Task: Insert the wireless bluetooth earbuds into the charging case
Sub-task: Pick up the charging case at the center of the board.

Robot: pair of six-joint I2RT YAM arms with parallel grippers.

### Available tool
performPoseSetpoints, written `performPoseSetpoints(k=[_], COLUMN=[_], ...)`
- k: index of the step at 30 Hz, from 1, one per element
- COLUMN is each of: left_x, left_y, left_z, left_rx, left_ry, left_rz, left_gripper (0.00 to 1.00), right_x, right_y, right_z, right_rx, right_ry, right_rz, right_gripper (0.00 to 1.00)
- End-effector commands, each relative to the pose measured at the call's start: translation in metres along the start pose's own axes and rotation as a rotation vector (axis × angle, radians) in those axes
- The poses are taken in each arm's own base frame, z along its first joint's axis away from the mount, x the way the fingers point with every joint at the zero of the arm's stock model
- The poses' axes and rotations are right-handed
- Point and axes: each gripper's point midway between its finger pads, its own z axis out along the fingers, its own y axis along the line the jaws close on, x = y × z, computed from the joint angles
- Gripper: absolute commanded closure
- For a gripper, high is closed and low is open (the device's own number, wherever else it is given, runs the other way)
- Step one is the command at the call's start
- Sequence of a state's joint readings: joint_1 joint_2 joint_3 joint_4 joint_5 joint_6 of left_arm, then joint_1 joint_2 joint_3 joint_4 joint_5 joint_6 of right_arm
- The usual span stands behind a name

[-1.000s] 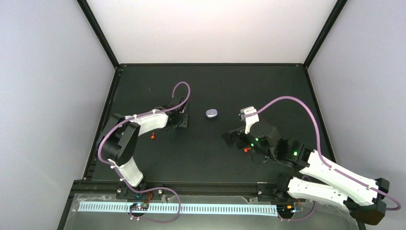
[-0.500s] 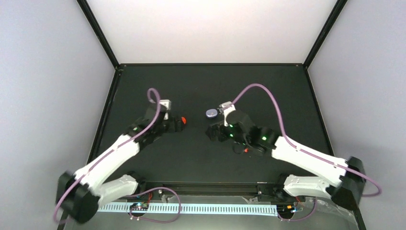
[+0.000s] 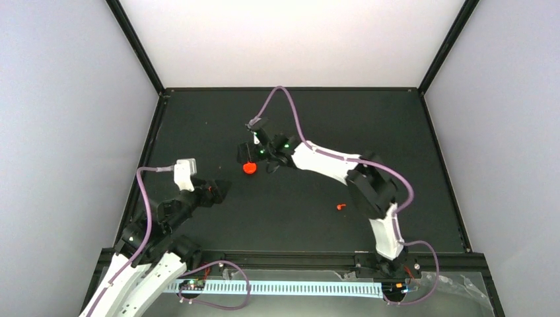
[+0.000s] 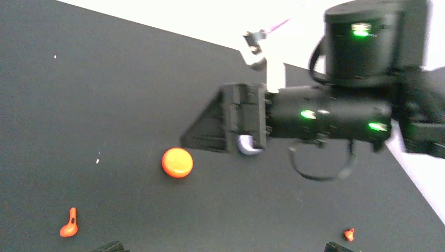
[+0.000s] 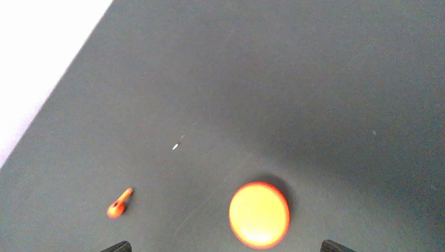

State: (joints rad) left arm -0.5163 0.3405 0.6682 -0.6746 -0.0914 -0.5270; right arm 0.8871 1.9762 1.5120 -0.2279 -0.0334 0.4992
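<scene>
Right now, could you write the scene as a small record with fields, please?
left gripper: open, empty, near left side of table
right gripper: open, empty, close to red case
case: red and round, in plain view by right gripper
earbuds: small, red, loose on table

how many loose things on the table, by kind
red round case: 1
small red earbuds: 2
pale lavender object: 1
total: 4
</scene>
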Motion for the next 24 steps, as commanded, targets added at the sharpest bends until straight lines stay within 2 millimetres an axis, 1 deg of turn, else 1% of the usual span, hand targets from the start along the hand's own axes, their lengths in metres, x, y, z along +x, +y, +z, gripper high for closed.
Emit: performPoseSetpoints(k=[1, 5, 7, 8, 11, 14, 18, 24], left_x=[0.004, 0.003, 0.004, 0.003, 0.003, 0.004, 0.003, 0.002], left_y=[-0.001, -0.003, -0.003, -0.004, -0.005, -0.005, -0.005, -0.006], left_z=[-0.01, -0.011, -0.011, -0.011, -0.011, -0.011, -0.011, -0.013], left_rx=[0.006, 0.019, 0.025, 0.029, 0.033, 0.037, 0.041, 0.05], left_ry=[0.033, 0.027, 0.025, 0.023, 0.024, 0.021, 0.016, 0.004], left_rz=[0.003, 0.013, 0.016, 0.017, 0.021, 0.024, 0.024, 0.026], left_gripper=[0.01, 0.01, 0.01, 0.01, 0.01, 0.01, 0.01, 0.01], right_x=[0.002, 0.001, 0.005, 0.003, 0.015, 0.023, 0.043, 0.061], right_y=[-0.012, -0.015, -0.016, -0.013, -0.013, -0.008, -0.003, 0.003], right_z=[0.042, 0.069, 0.08, 0.084, 0.095, 0.097, 0.095, 0.079], right_rx=[0.014, 0.022, 0.024, 0.019, 0.0, -0.033, -0.058, -0.062], right_ry=[0.082, 0.117, 0.141, 0.148, 0.193, 0.211, 0.258, 0.272], right_rz=[0.026, 0.016, 0.013, 0.012, 0.024, 0.034, 0.032, 0.032], right_gripper=[0.07, 0.07, 0.07, 0.07, 0.08, 0.1, 0.13, 0.14])
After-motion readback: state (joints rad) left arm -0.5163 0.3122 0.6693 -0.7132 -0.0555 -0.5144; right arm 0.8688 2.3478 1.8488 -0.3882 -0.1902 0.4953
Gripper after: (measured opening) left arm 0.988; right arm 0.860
